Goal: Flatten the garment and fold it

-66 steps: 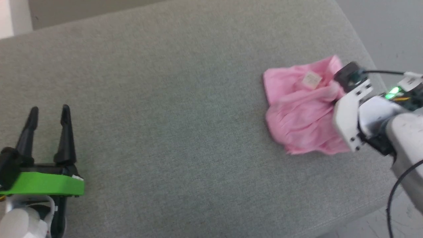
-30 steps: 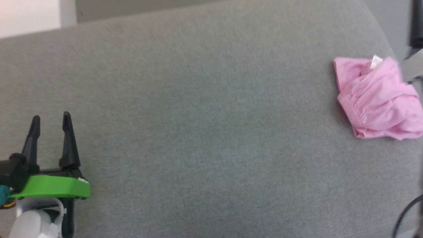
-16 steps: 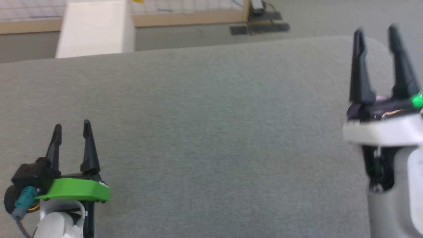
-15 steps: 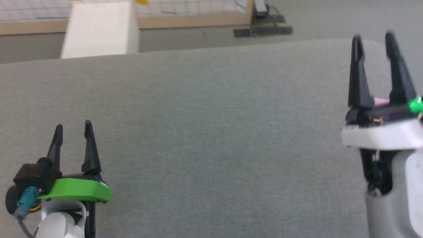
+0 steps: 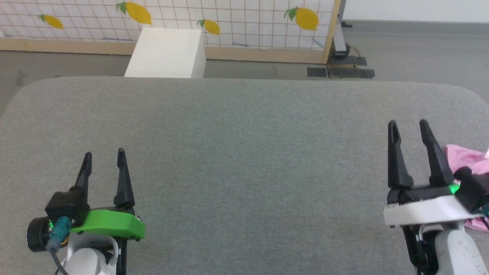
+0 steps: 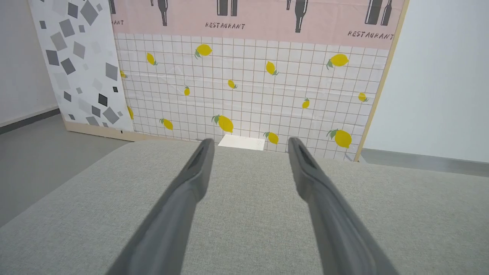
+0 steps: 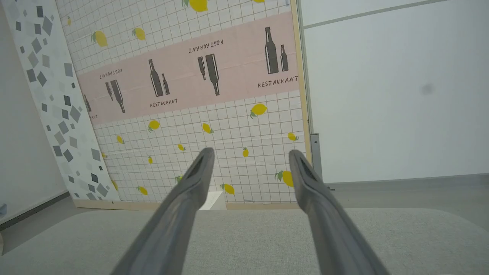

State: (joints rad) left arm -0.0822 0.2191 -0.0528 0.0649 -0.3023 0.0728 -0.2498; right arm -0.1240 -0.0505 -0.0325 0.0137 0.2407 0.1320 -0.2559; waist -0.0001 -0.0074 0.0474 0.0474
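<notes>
While garment (image 5: 464,158) lies crumpled beside it, right tool (image 5: 407,123) points forward, jaws apart, empty; left tool (image 5: 104,152) likewise.

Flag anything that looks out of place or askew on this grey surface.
The garment lies bunched at the far right edge of the grey surface, not spread flat. It is partly hidden behind the base of the right pincer. That pincer and the left pincer are open and empty.

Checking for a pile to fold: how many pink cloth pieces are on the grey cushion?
1. The garment lies on the grey cushion at the head view's right edge, partly behind the right gripper and cut off by the frame; more could be hidden.
</notes>
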